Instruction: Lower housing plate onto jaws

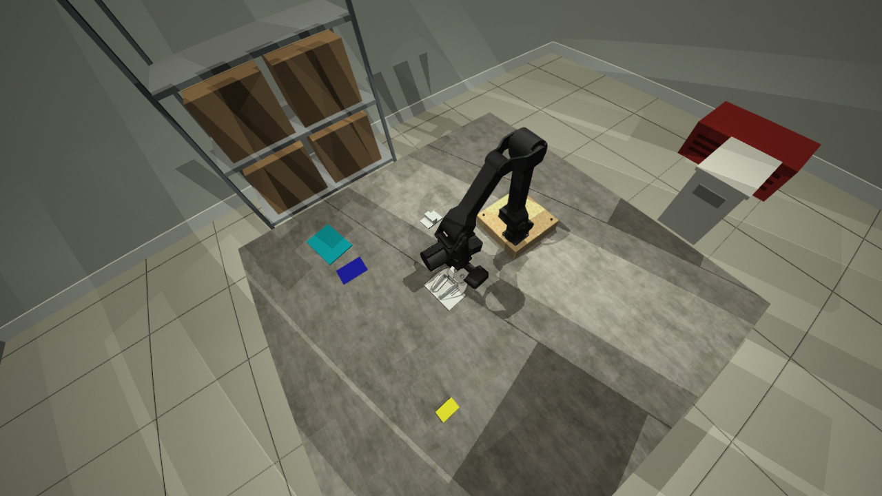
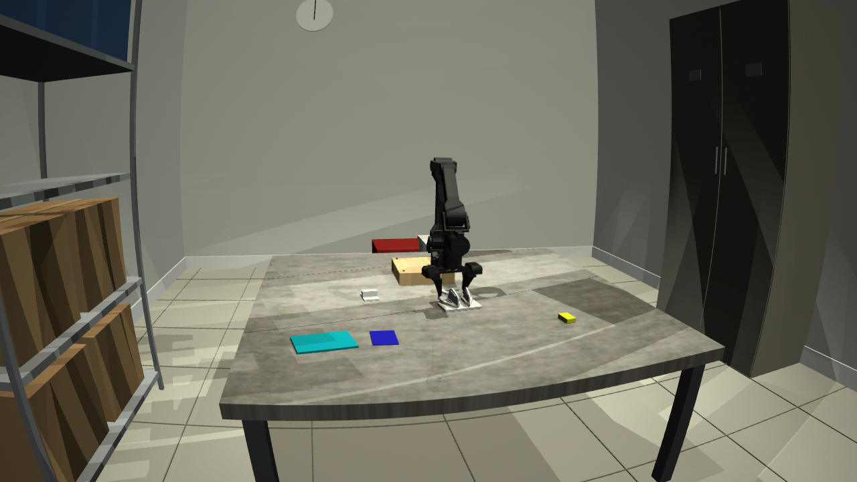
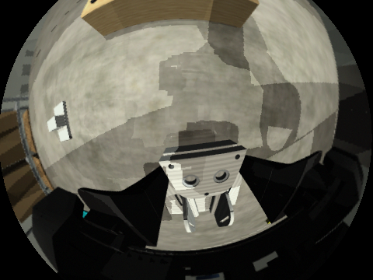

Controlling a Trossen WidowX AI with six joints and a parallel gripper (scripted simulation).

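My gripper (image 1: 458, 275) (image 2: 452, 292) (image 3: 202, 162) is shut on the housing plate (image 3: 206, 165), a pale plate with two round holes, held by its sides between the fingertips. The two jaws, the left one (image 2: 452, 298) (image 3: 189, 223) and the right one (image 2: 467, 296) (image 3: 224, 214), stand on the white base plate (image 1: 451, 304) (image 2: 461, 308). The housing plate is low over the rear ends of the jaws and looks roughly level. It covers the stubs and pins, so I cannot tell whether it touches them.
A small white stepped block (image 1: 429, 219) (image 2: 369, 294) (image 3: 60, 121) lies off to one side. The wooden arm base (image 1: 517, 246) (image 2: 410, 278) (image 3: 167, 17) is behind the gripper. A teal plate (image 1: 329, 244) (image 2: 324, 341), a blue plate (image 1: 351, 271) (image 2: 383, 338) and a yellow block (image 1: 446, 409) (image 2: 566, 317) lie farther away.
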